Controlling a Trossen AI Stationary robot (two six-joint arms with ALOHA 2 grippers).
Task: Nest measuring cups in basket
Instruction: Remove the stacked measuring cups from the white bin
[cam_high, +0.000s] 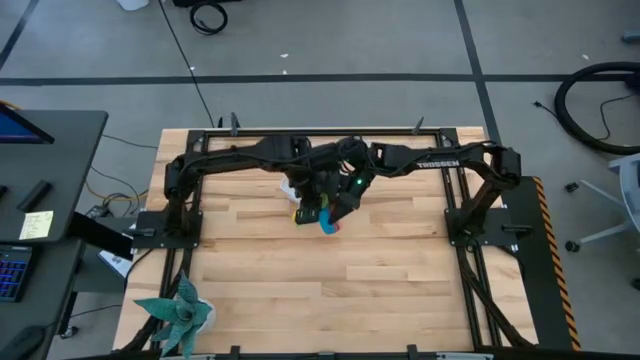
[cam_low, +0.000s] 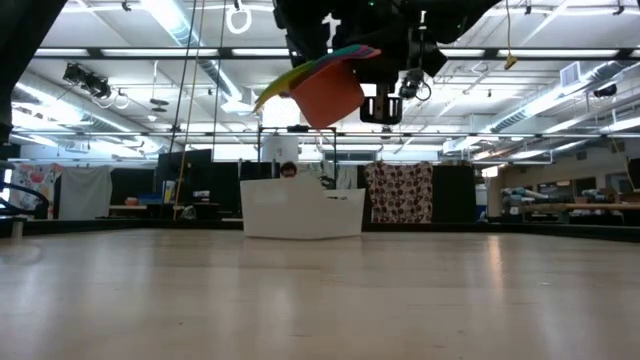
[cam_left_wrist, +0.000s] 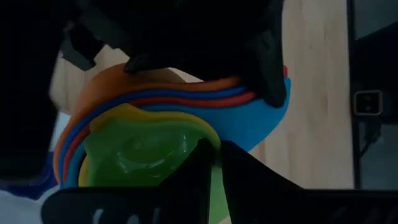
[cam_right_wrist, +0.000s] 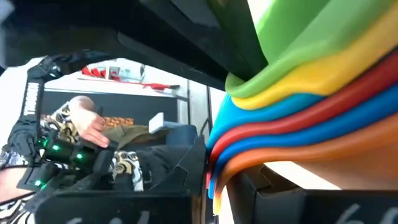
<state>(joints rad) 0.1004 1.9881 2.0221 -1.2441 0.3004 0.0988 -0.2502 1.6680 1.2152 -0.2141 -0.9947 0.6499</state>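
While "TROSSEN" reads white on the right arm, both hands (left hand, right hand) clamp the nested measuring cups mid-frame, above the white basket on the counter.

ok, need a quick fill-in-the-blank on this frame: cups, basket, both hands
1. The nested measuring cups hang in the air above the white ____.
2. The outermost cup of the stack is ____.
3. The innermost cup, seen from the left wrist, is ____.
4. The left hand is ____ on the measuring cups; the right hand grips them too, over the basket.

Missing words: basket; orange; green; shut
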